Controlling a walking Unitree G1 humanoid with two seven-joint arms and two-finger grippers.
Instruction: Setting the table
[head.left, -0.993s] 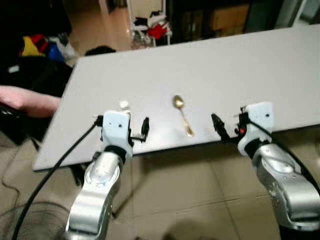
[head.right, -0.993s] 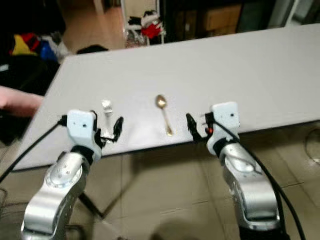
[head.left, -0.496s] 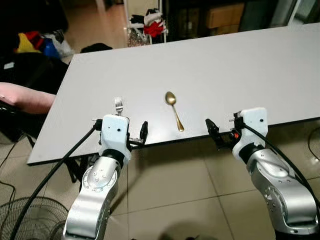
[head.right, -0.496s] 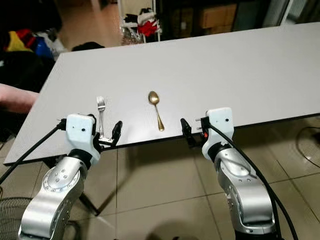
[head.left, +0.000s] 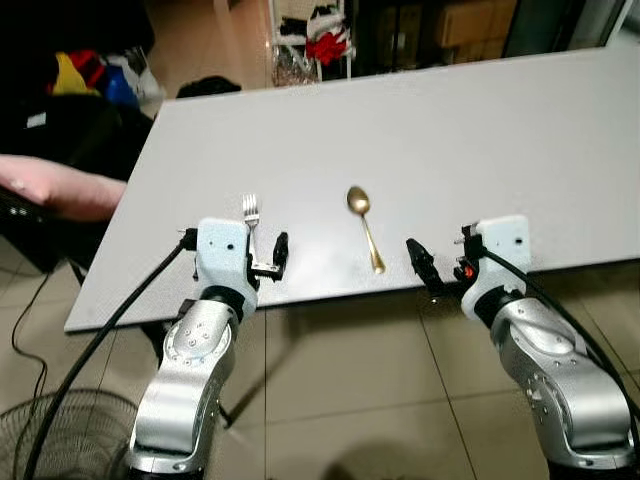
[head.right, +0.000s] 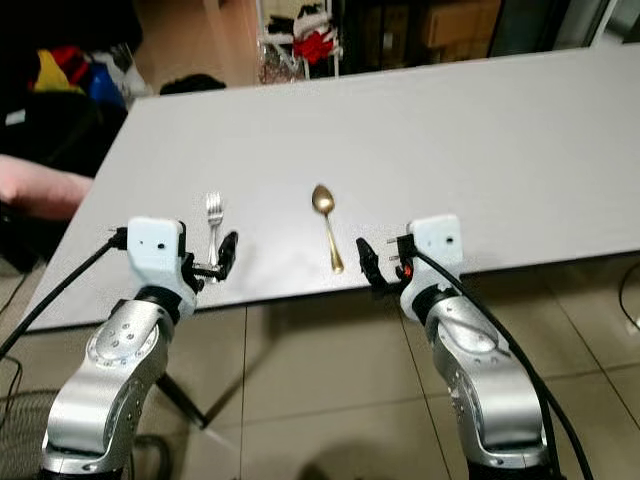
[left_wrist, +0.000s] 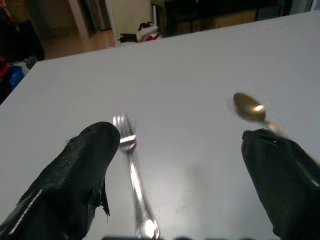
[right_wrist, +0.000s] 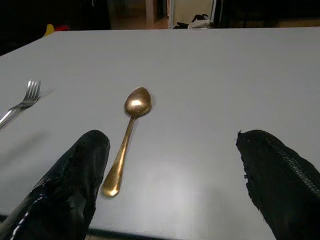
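Silver arms sit nearest you, one on each side, both reaching up to the near edge of the grey table (head.left: 480, 130). Your left gripper (head.left: 268, 262) hovers at about 8 o'clock in the head views, right at the table's front edge, with its two black fingers (left_wrist: 82, 170) spread wide apart and holding nothing. A black cable trails from that wrist down toward 7 o'clock. Your right gripper (head.left: 432, 272) hangs at about 5 o'clock, at the table's near edge, and its fingers (right_wrist: 75, 185) are likewise well apart and empty.

Just past the left gripper lies a silver fork (head.left: 251, 222) flat on the tabletop, tines pointing to 12 o'clock and handle running back between the open fingers in the left wrist view. Near it, toward 3 o'clock, a gold spoon (head.left: 365, 227) lies flat as well, bowl toward 12 o'clock and handle end toward 5 o'clock, close to the table's edge. From the right wrist view the spoon shows between the two fingers, close to the inner one.

At 9 o'clock, beyond the table's left side, a person's arm (head.left: 60, 188) rests in view. Farther off at 12 o'clock, red and white items (head.left: 325, 35) sit on a small white rack against dark furniture.
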